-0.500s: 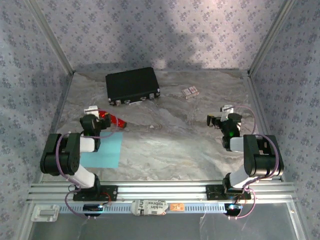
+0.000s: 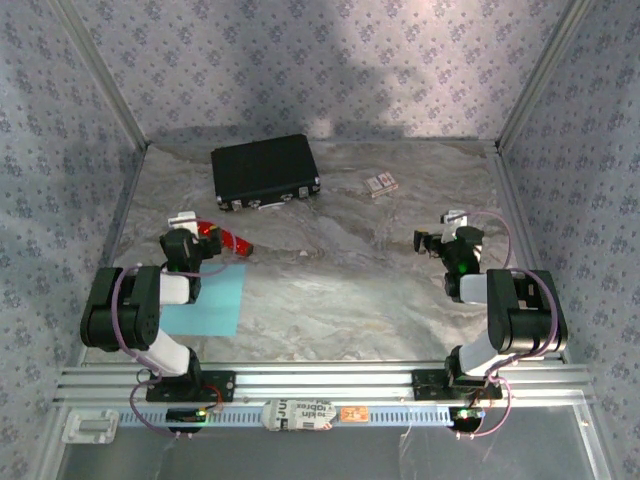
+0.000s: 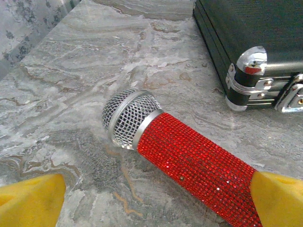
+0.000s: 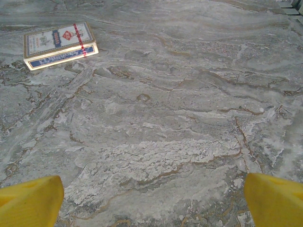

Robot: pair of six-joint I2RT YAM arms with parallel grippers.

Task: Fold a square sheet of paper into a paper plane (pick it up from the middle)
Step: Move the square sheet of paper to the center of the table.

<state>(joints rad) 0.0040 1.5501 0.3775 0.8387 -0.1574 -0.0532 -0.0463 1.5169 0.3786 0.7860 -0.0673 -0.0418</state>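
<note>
Two end effectors, both released, jaws spread wide, nothing held.
Left end effector (image 3: 152, 201): poised over a red rhinestone microphone (image 3: 189, 161), whose mesh head points to 10 o'clock in the wrist view.
Right end effector (image 4: 151, 196): above bare marble-pattern table (image 4: 180, 123).
Square sheet of paper (image 2: 215, 300): light cyan-blue, flat and unfolded on the table at 8 o'clock, partly beneath the left arm (image 2: 130, 305).
Black case (image 2: 265, 172): shut, at 11 o'clock.
Patterned card box (image 2: 380, 184): at 1 o'clock.
</note>
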